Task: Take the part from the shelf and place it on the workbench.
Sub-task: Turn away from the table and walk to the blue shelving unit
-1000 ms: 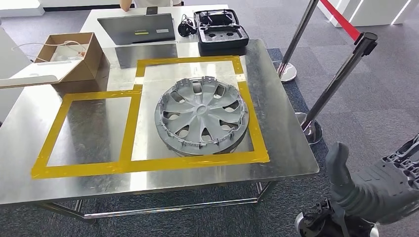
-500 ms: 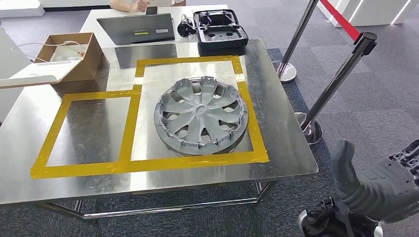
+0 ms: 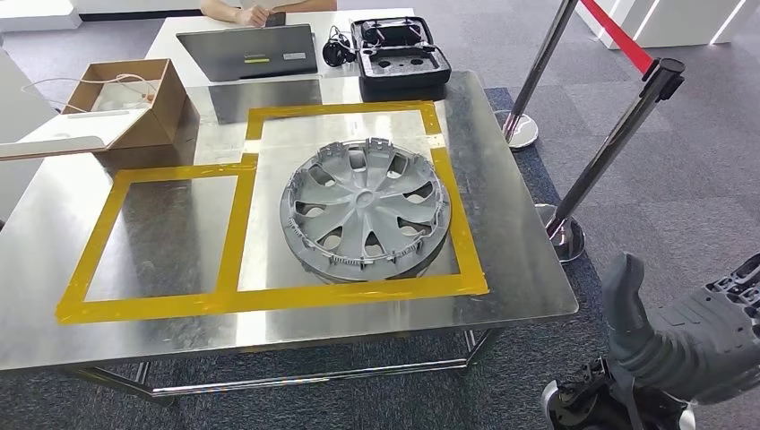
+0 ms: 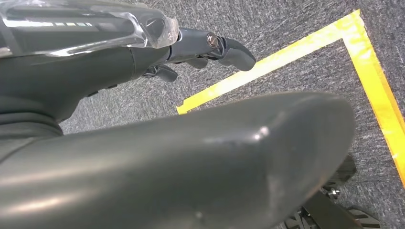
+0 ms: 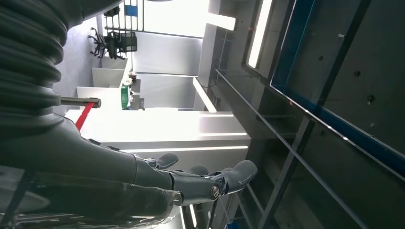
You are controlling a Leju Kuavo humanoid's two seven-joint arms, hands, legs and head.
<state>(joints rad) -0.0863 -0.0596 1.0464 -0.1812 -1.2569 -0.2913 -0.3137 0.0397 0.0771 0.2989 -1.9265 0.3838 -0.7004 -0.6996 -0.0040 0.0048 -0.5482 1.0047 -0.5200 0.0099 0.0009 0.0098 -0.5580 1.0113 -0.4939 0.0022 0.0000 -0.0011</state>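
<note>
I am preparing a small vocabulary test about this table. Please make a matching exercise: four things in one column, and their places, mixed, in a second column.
Things:
1. hubcap
2. cardboard box
3. black case
4. right hand

Places:
A. far left on the table
B. off the table, near right
C. inside the right tape square
D. far edge, beside the laptop

Pairs: 1-C, 2-A, 3-D, 4-B

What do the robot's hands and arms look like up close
The right hand is matte grey with a thick rounded thumb and a ribbed grey cover behind it. The left hand has darker fingers with small metal screws and a clear glossy plastic piece over its back.
</note>
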